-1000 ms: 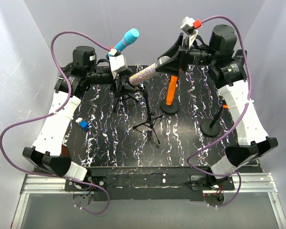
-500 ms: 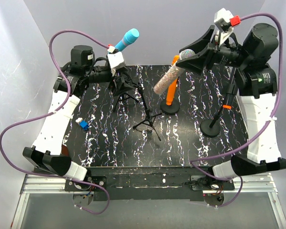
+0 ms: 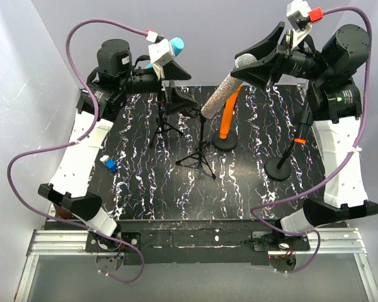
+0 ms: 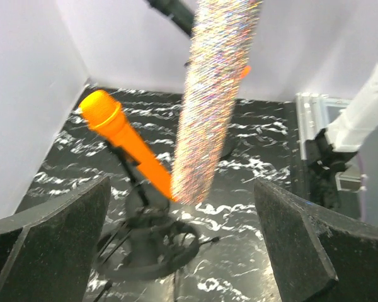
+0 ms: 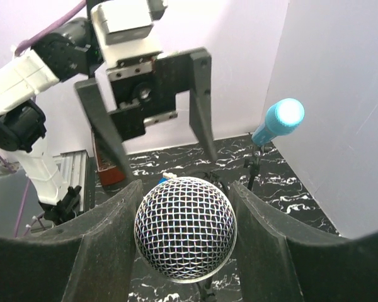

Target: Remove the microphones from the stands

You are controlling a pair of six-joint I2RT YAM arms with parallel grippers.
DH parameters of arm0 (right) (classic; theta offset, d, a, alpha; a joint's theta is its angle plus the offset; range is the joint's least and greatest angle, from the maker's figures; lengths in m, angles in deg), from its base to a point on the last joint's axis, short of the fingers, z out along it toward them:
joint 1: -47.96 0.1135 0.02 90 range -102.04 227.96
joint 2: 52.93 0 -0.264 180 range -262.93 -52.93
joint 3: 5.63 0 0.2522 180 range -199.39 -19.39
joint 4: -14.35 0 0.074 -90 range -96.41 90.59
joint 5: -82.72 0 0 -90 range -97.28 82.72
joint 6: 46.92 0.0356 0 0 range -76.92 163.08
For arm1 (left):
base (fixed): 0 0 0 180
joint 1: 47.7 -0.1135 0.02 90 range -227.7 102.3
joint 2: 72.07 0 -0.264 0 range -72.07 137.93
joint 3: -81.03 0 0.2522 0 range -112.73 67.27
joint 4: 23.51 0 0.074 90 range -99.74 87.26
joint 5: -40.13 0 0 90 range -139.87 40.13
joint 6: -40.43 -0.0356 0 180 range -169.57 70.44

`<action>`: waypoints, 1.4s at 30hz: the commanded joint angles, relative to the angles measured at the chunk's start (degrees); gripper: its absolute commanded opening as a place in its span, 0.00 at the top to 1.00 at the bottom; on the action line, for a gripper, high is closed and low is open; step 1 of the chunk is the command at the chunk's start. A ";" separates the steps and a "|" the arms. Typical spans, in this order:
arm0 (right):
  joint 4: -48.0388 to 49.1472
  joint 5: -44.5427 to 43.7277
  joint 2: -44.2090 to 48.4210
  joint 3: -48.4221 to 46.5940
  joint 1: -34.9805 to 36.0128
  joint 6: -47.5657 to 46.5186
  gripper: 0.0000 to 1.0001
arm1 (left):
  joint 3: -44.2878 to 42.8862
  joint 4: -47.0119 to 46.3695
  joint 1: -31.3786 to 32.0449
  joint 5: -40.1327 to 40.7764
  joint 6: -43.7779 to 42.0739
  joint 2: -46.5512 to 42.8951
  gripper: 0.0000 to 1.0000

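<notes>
We note the tripod stand (image 3: pixel 200 157) at centre of the table (image 3: pixel 239 189), the microphone (image 3: pixel 222 91) aloft just right of it, a round-base stand (image 3: pixel 280 168) farther right.

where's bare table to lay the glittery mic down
Barest for the silver glittery microphone: the near strip of the black marbled table, between the black tripod stand and the table's near edge. Crowded across the far half: orange microphone on its round base, black round-base stand at right.

Table (image 3: pixel 239 195): black top, white marbling.
On it:
- tripod stand (image 3: pixel 200 157), approx centre
- 2nd tripod stand (image 3: pixel 166 130), twd far-left corner
- round-base stand (image 3: pixel 225 143) w/ orange mic (image 3: pixel 229 113), far of centre
- black round-base stand (image 3: pixel 278 170), nr right edge
- small blue/white obj (image 3: pixel 109 164), nr left edge
</notes>
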 commanded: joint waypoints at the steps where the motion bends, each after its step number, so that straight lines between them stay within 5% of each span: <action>1: 7.96 0.57 -1.75 -5.30 -0.08 5.11 0.99 | -3.96 0.23 5.40 -0.50 3.64 2.13 0.03; 10: 11.66 1.81 -3.42 -5.75 1.68 8.72 0.99 | -10.11 -5.22 13.14 8.91 4.60 8.81 0.02; 18: 11.92 1.89 -2.02 -2.76 2.03 8.72 0.99 | -12.58 -6.36 15.87 9.88 4.08 10.23 0.28; 27: 11.92 1.19 -2.54 -2.14 2.12 8.46 0.99 | -10.56 -6.37 15.88 10.76 2.24 7.33 0.36; 34: 10.69 -0.48 -2.81 -2.93 2.47 8.37 0.99 | -8.09 -7.15 15.96 11.55 1.09 4.95 0.67; 35: 10.34 -0.57 -2.89 -3.37 2.65 8.19 0.96 | -8.09 -7.59 15.96 11.73 1.09 4.95 0.70; 36: 9.47 -1.26 -2.89 -3.55 2.82 8.02 0.82 | -8.27 -8.21 15.88 11.99 1.26 4.95 0.74; 37: 8.59 -2.58 -2.55 -3.38 2.82 7.84 0.42 | -8.36 -8.91 15.87 12.25 1.35 4.95 0.77; 38: 8.50 -4.50 -1.93 -2.68 2.82 7.84 0.23 | -8.79 -9.52 15.96 12.60 1.35 4.95 0.78; 42: 5.26 -11.20 1.14 -1.70 2.48 5.57 0.16 | -13.88 -10.15 15.96 17.42 -1.01 5.74 0.83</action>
